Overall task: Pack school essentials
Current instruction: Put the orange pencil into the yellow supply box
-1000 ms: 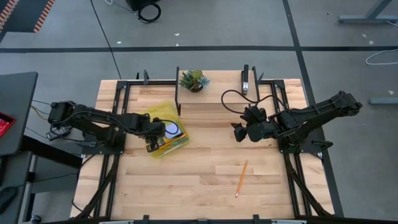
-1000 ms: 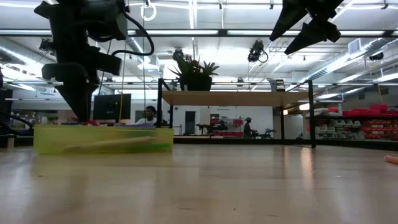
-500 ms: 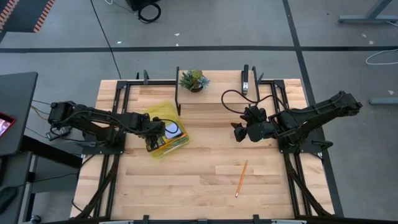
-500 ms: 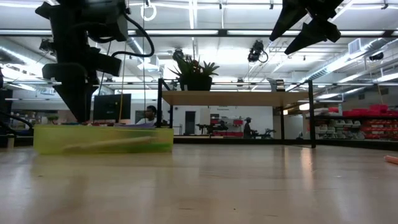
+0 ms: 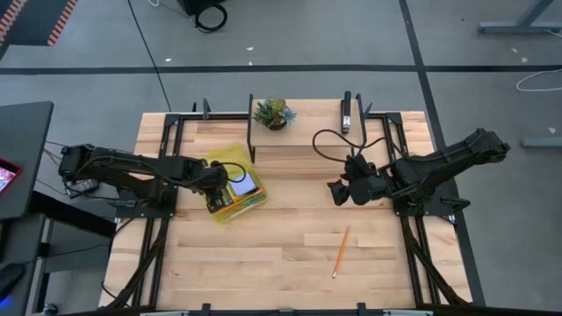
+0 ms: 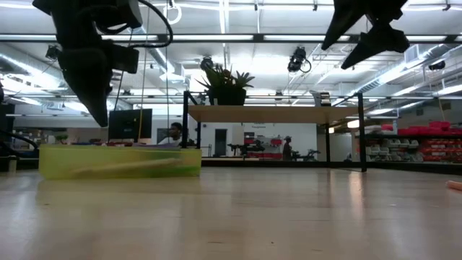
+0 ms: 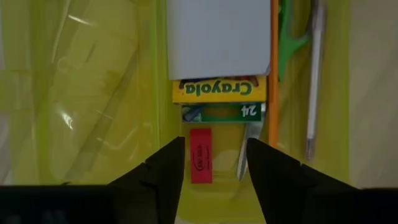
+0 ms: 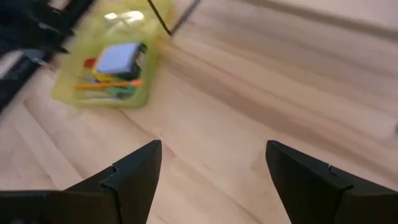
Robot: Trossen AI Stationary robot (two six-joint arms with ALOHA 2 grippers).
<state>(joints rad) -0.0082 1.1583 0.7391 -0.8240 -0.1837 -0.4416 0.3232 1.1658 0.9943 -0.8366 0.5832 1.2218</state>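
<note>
Two arms over one wooden bench [image 5: 281, 254] in the high view. One yellow-green case [image 5: 230, 191] lies left of centre, with the left gripper [image 5: 219, 178] above its left part; the pale blue notepad [image 5: 245, 184] shows inside the case beside it. Right gripper [image 5: 337, 191] hangs over bare wood right of centre, well apart from the case. One orange pencil [image 5: 341, 251] lies alone on the bench toward the front, nearer the right arm. At the back stand one potted plant [image 5: 273, 113] and one black stapler [image 5: 347, 117], clear of both arms.

Low view: the case [image 6: 120, 160] sits flat on the bench at left. Left gripper [image 6: 94, 108] hangs just above it, not touching. Right gripper [image 6: 364, 32] is high up at right. The plant [image 6: 227, 84] stands on a raised shelf behind. Two people are visible in the room beyond.

Left wrist view: left jaws [image 7: 214, 163] parted, holding nothing. Inside the case: one notepad [image 7: 219, 37], one crayon box [image 7: 219, 89], one red eraser [image 7: 201, 155] lying between the fingers and below them, one pair of green-handled scissors [image 7: 287, 46], one orange pencil [image 7: 273, 74], one pen [image 7: 313, 81].

Right wrist view: right jaws [image 8: 211, 163] wide apart, empty, over bare wood; the case [image 8: 111, 68] lies far off.
</note>
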